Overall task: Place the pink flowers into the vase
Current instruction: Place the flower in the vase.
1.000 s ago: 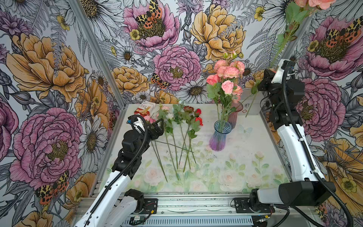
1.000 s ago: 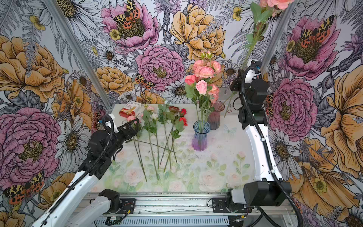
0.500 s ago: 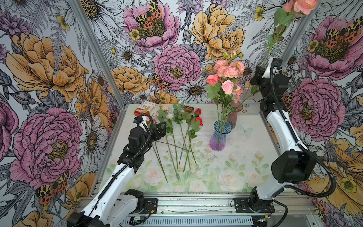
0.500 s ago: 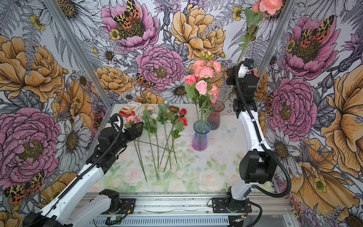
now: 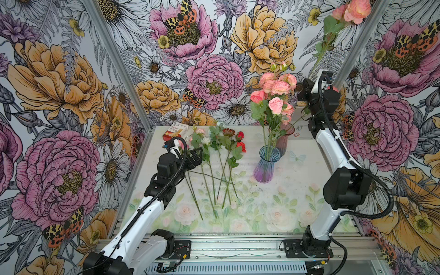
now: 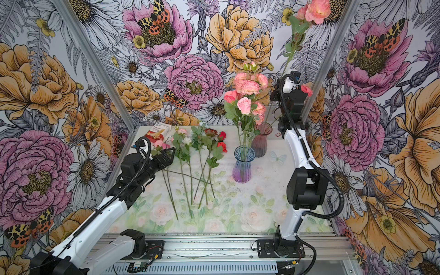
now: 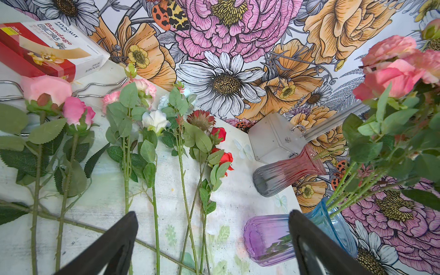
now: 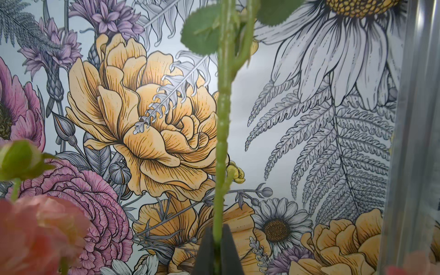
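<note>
Right gripper (image 8: 217, 238) pinches a knobbly green stem (image 8: 222, 119) — pink bloom (image 5: 356, 10) held high.
Left gripper (image 7: 213, 215) gapes wide, empty; ribbed glass vase (image 5: 263, 166) holds ruffled pink flowers (image 5: 273, 95).

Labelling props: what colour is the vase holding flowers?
The vase is blue on top, purple below; clearest in a top view.

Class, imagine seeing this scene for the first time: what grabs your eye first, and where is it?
The loud floral wallpaper covers every visible wall. A pink bouquet stands in the blue-purple vase mid-table, and the shut right gripper holds one pink flower high in the far right corner. Loose stems lie by the open left gripper.
</note>
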